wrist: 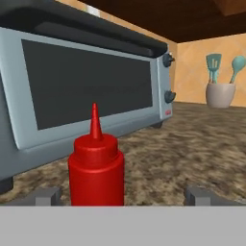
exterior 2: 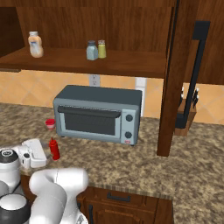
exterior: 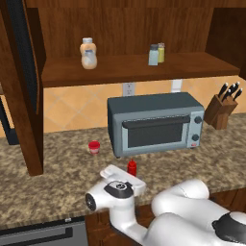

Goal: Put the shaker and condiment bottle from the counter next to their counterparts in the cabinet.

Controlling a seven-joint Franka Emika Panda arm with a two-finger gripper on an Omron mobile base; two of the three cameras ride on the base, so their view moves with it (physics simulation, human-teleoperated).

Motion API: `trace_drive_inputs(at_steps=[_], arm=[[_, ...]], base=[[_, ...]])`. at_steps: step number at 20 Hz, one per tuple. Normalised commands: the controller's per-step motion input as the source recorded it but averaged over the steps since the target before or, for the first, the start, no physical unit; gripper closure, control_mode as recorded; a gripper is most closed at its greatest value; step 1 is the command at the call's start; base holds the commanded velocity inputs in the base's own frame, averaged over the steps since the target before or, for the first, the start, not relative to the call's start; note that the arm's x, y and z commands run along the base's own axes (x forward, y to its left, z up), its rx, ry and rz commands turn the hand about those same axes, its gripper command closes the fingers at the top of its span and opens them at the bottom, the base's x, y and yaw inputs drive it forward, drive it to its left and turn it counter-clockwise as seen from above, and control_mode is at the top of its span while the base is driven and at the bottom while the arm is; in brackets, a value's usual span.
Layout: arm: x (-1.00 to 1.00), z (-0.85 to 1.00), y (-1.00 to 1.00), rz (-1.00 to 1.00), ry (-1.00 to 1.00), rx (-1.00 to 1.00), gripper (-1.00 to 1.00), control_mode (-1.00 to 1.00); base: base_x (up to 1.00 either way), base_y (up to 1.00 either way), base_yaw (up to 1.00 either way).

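Kitchen: toaster oven [exterior: 153, 124], knife block [exterior: 221, 111], granite counter [exterior: 57, 168]

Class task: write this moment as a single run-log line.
gripper: open, level with condiment bottle | bottle: upright on counter, between the jaws, ungripped | shaker: on cabinet shelf beside yellow-green shaker

The arm [exterior: 192, 216] is glossy white, made of thick rounded segments. Dark grey caps sit on its joints, one round black disc near the lower right of the left base view. The hand [exterior: 120, 185] is a flat white block with a dark oval panel. The fingertips [wrist: 45, 196] are small, grey and square.
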Motion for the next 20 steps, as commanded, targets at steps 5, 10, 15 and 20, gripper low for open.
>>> trace_drive_inputs(at_steps=[5,10,15,20], arm=[[0.35,-0.20,0.17,-0.02,0.02,0.00,-1.00,-1.00],[0.28,-0.17,0.03,-0.01,0.00,0.00,-1.00,-1.00],[0.22,-0.11,-0.12,0.00,0.00,0.01,1.00,-1.00],[0.21,-0.02,-0.39,0.00,0.00,0.06,1.00,-1.00]], base=[[0.00,0.00,0.00],[0.00,0.00,0.00],[0.00,0.00,0.00],[0.00,0.00,0.00]])
